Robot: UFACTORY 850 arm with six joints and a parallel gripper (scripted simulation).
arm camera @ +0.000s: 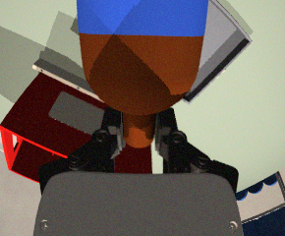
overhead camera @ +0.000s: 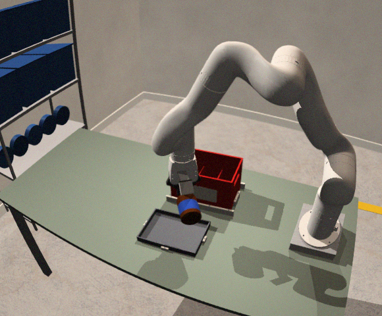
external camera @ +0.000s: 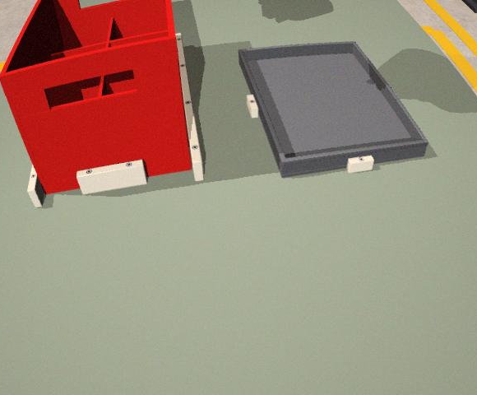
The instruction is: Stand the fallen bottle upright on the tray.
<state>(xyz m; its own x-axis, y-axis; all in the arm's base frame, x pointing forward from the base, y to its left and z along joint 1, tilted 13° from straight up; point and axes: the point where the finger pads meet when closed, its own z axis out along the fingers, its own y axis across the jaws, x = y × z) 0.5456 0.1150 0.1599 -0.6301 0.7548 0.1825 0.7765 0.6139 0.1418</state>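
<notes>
The brown bottle with a blue label (overhead camera: 188, 206) (arm camera: 142, 66) hangs in the air, tilted, with its dark base facing out and down towards the top camera. My gripper (overhead camera: 186, 193) (arm camera: 139, 104) is shut on its neck. In the top view the bottle overlaps the far rim of the dark grey tray (overhead camera: 174, 234) (external camera: 336, 102) (arm camera: 227, 31); its exact height is hard to tell. The tray lies level on the table and holds nothing. The red crate (overhead camera: 226, 193) (external camera: 115, 136) stands level beside it. The bottle and gripper are out of the exterior view.
White stop blocks sit against the tray (external camera: 359, 164) and along the crate (external camera: 111, 177). The crate's tall walls stand close behind the gripper in the top view. A shelf rack (overhead camera: 78, 79) with blue bins stands beyond the table's left end.
</notes>
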